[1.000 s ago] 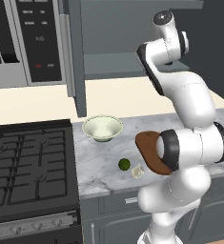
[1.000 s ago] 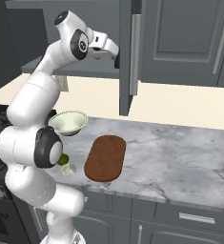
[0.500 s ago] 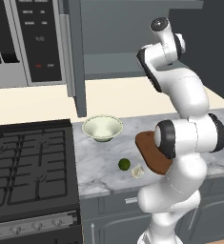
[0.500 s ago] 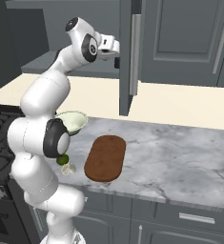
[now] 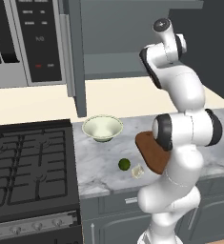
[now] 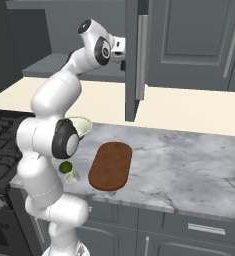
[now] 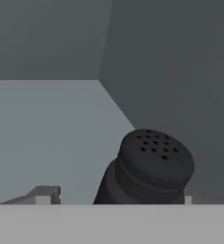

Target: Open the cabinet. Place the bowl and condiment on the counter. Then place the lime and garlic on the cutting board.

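Right base view shows the dark grey panelled wall cabinet [image 6: 134, 60] standing open, its door edge-on with the long silver bar handle [image 6: 142, 55] facing the room; that step I judge done. The white-grey marbled stone counter [image 6: 189, 165] carries the flat oval reddish-brown wooden cutting board [image 6: 110, 166], bare on top, near its front edge. The wide, shallow cream-green bowl [image 5: 102, 127] is already set down on the counter, left of the board and just beside the black stove top [image 5: 27, 167]. The small glossy green lime [image 5: 124, 164] and the lumpy off-white garlic bulb [image 5: 137, 172] lie on the stone near the front edge, close to the board but not on it.

Remaining: condiment, lime, garlic. The gripper [image 7: 114, 196] is inside the cabinet at shelf level, and the small dark cylindrical condiment shaker [image 7: 149, 169] with its perforated cap sits between the fingertips on the grey shelf. Whether the fingers are clamped on it I cannot tell.
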Robot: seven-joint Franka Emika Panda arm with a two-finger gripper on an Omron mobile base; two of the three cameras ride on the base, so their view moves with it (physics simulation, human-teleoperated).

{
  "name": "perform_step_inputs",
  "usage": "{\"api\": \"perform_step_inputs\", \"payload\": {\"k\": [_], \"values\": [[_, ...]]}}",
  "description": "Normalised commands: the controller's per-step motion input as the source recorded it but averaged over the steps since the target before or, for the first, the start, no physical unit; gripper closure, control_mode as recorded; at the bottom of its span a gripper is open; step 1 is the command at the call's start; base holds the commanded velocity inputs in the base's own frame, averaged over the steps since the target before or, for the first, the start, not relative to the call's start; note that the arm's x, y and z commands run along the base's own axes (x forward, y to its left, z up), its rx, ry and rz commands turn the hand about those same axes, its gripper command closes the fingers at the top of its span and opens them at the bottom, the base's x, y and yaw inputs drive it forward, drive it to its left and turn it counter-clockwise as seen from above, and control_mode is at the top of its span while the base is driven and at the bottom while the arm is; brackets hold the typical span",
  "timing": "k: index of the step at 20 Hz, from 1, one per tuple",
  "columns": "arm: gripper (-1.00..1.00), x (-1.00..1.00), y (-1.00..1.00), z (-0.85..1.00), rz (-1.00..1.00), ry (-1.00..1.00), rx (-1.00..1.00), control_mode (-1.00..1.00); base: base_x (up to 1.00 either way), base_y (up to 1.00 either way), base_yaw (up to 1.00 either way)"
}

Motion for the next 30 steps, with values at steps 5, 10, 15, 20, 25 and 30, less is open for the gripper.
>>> {"api": "perform_step_inputs", "payload": {"k": [5, 10, 15, 20, 25, 30], "values": [[1.0, -0.3, -0.05, -0.01, -0.01, -0.03, 0.0, -1.0, 0.0, 0.0, 0.0], [1.0, -1.0, 0.11, -0.14, 0.0, -0.16, 0.0, -1.0, 0.0, 0.0, 0.0], [1.0, -1.0, 0.42, -0.19, 0.01, -0.15, -0.01, -1.0, 0.0, 0.0, 0.0], [1.0, -1.0, 0.22, -0.06, 0.01, -0.05, 0.0, -1.0, 0.0, 0.0, 0.0], [1.0, -1.0, -0.01, -0.43, 0.04, 0.0, 0.0, -1.0, 0.0, 0.0, 0.0], [1.0, -0.93, 0.0, -0.97, 0.12, 0.02, -0.07, -1.0, 0.0, 0.0, 0.0]]}}
